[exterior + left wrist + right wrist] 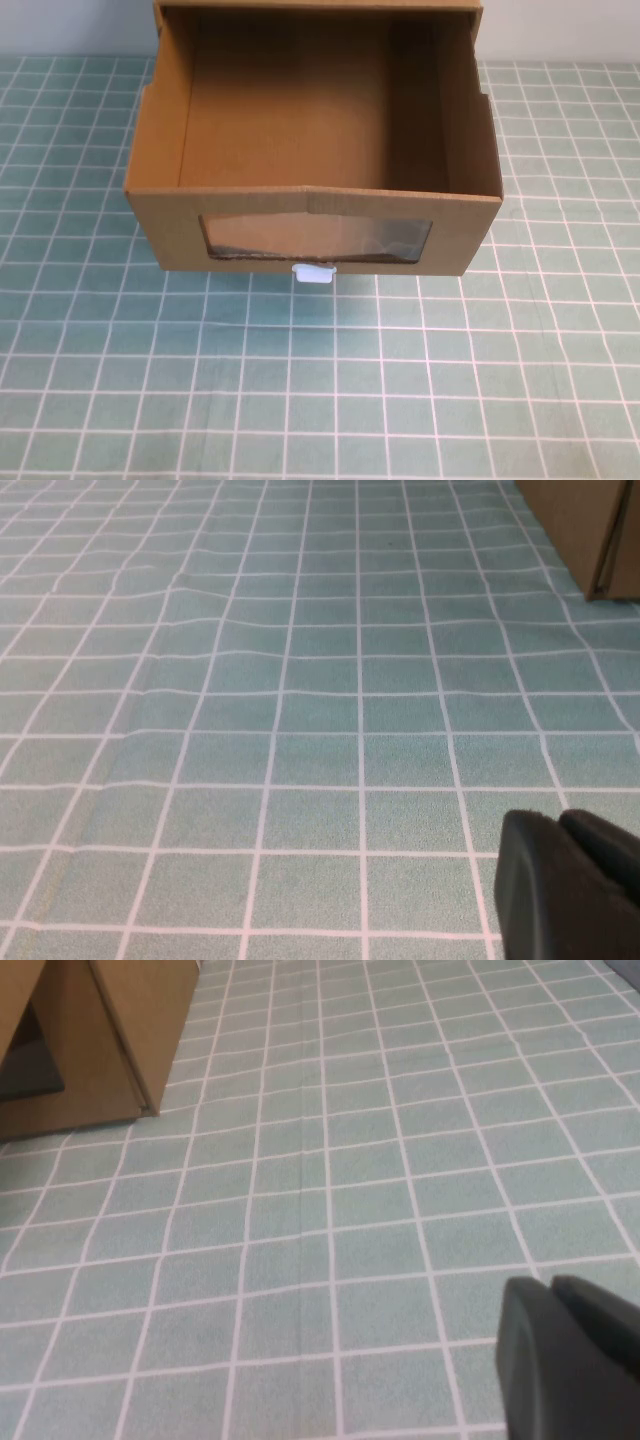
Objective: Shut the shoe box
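Teal-gridded bench (320,400) lies nearest, bare ahead of the shoe box (312,150). Its drawer is pulled fully out, white pull tab (313,273) below the window. Closing not begun; next I push the drawer front inward. Left tool (570,890) and right tool (570,1360) hang well apart from the box, both pressed together.

— Where is the shoe box (312,150) placed?

— It is set on the table (320,390), at the far middle, with its drawer drawn out toward the robot's side. The pull tab (313,274) is found below the window (316,239) on the near front.

— And the grippers?

— The left gripper (570,885) is held low over the table, well to the left of the box; the right gripper (570,1360) likewise, well apart on the right.
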`<act>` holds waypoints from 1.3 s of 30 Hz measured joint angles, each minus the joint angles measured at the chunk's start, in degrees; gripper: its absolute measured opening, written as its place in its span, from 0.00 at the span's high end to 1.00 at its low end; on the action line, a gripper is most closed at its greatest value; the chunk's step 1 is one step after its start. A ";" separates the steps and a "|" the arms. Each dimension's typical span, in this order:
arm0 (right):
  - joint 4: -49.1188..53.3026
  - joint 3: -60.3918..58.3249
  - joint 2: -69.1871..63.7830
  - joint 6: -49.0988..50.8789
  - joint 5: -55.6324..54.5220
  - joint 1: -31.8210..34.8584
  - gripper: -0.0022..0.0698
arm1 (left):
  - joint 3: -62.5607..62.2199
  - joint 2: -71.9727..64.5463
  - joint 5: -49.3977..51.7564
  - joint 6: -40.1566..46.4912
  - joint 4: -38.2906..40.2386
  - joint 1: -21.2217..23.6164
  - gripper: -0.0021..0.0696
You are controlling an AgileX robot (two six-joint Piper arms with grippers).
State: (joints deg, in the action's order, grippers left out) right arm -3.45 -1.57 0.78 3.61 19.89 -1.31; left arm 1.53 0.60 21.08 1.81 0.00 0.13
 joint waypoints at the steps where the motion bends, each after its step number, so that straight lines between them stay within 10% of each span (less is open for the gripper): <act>1: 0.00 0.00 0.00 0.00 0.00 0.00 0.99 | 0.00 0.00 0.00 0.00 0.00 0.00 0.98; 39: 0.00 0.00 0.00 0.00 0.00 0.00 0.99 | 0.00 0.00 -10.80 -8.58 7.13 0.00 0.98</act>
State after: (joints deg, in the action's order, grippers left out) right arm -3.45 -1.57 0.78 3.61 19.89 -1.31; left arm 1.53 0.60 10.28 -6.76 7.13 0.13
